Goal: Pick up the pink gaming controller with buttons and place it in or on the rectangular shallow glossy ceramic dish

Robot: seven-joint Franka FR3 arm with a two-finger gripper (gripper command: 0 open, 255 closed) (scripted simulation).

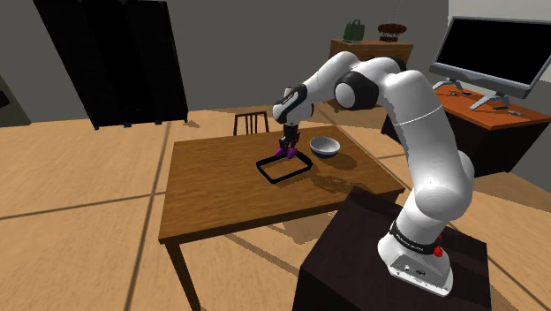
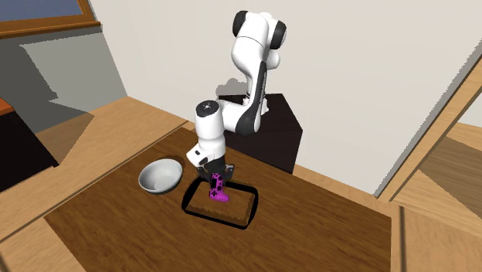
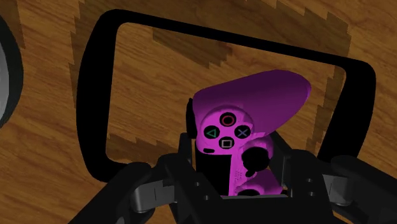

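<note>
Controller point(image 1: 284, 152), pink: in the shoulder view it is clasped in the black pincer point(image 1: 286, 146), which hangs over the far part of a rectangular dish point(image 1: 263, 168) with a black rim. The dish lies near the middle of the wooden desk point(image 1: 221, 199). A grey bowl point(image 1: 324, 146) stands just beside the dish, toward this view's right.

Second exterior view: the controller point(image 2: 218, 188) hangs below the pincer point(image 2: 215, 175) with its long axis close to upright. Its lower end falls inside the dish's rim point(image 2: 249, 210). Whether that end touches the dish floor cannot be told. The bowl point(image 2: 160, 175) sits apart from the dish, on this view's left.

Wrist view: the pincer point(image 3: 238, 170) is closed narrowly on the controller's point(image 3: 254, 105) lower grip, one finger on each side. The face buttons look toward the camera, and the free grip reaches away from the fingers. The dish rim point(image 3: 95, 95) frames the controller all round, with wood grain showing inside the rim.

Assessment: the controller lies straight below the pincer and within the dish outline. No sideways correction appears needed. The coming move is judged to be a short descent, then a release. Released on end, the controller is likely to tip onto its side, possibly against the rim.
</note>
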